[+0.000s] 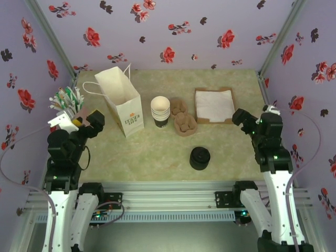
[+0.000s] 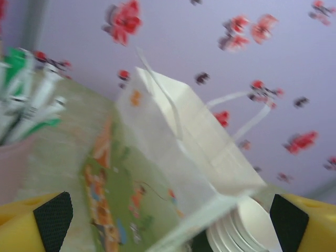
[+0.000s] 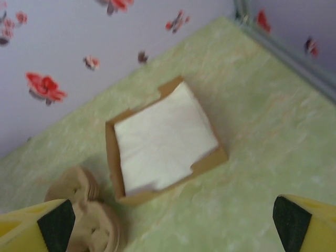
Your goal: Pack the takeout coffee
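Observation:
The takeout coffee things are in view. A white paper bag (image 1: 122,102) stands upright and open at the back left, its printed side (image 2: 157,157) facing my left wrist camera. My left gripper (image 1: 94,122) hangs open just left of the bag, and between its yellow fingers (image 2: 170,220) there is only air. A stack of lidless cups (image 1: 160,110) with cream rims (image 2: 247,226) stands right of the bag. A short black stack of lids (image 1: 199,157) sits near the front middle. My right gripper (image 1: 242,118) is open at the right with nothing in it (image 3: 173,220), beside the napkin box.
A brown box of white napkins (image 1: 214,105) (image 3: 163,139) lies at the back right. Moulded pulp cup carriers (image 1: 184,119) (image 3: 84,210) sit between it and the cups. A holder of sachets and sticks (image 1: 67,101) (image 2: 23,100) stands at the far left. Flowered walls close three sides.

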